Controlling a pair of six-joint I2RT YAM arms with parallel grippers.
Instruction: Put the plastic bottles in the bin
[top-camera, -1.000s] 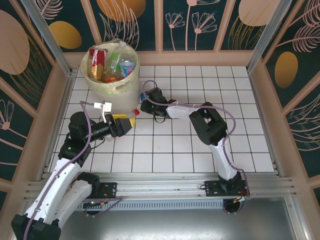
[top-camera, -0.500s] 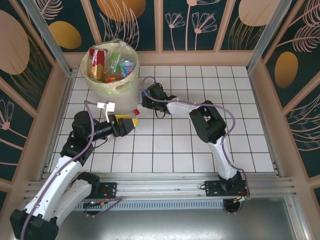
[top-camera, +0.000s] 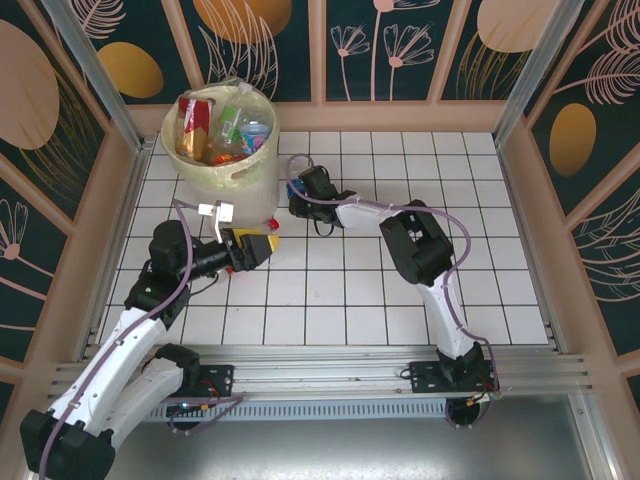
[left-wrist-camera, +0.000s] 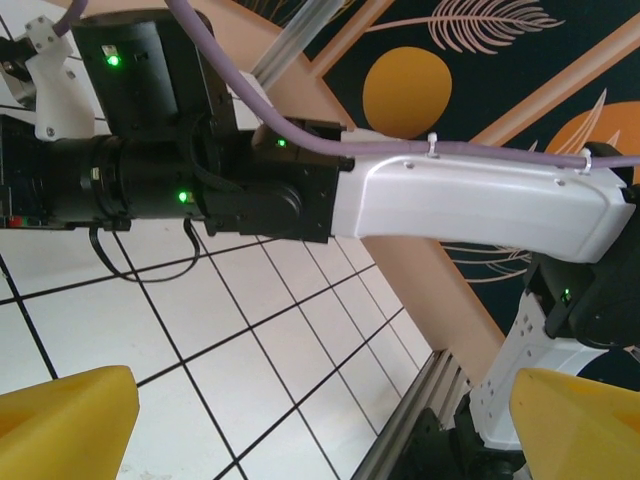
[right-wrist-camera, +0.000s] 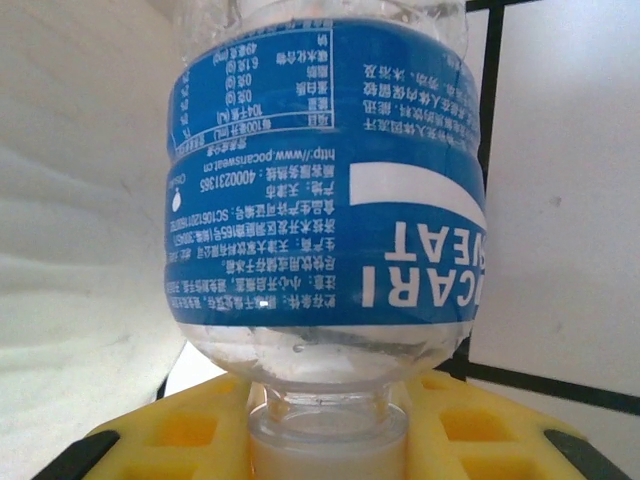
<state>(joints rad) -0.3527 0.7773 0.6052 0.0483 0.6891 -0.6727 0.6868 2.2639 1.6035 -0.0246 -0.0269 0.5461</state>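
— Grip on the right gripper (right-wrist-camera: 326, 425): what has it got?
— Its yellow fingers (right-wrist-camera: 190, 432) are clenched on the neck of a clear bottle (right-wrist-camera: 320, 190) with a blue label, just above the pale cap.
— Where is that bottle?
— Low over the white tiled table (top-camera: 400, 290), just beside the wall of the cream bin (top-camera: 243, 186), which stands in the far left corner.
— Anything in the bin?
— Several other bottles (top-camera: 226, 130), with red, green and blue showing among them.
— And the left gripper (top-camera: 262, 244)?
— Spread wide with nothing between its yellow tips, near the foot of the bin on the near side.
— The arms?
— The right arm (top-camera: 420, 250) reaches from its base across the tiles toward the bin, elbow bent. The left arm (top-camera: 150, 300) angles up from the near left corner.
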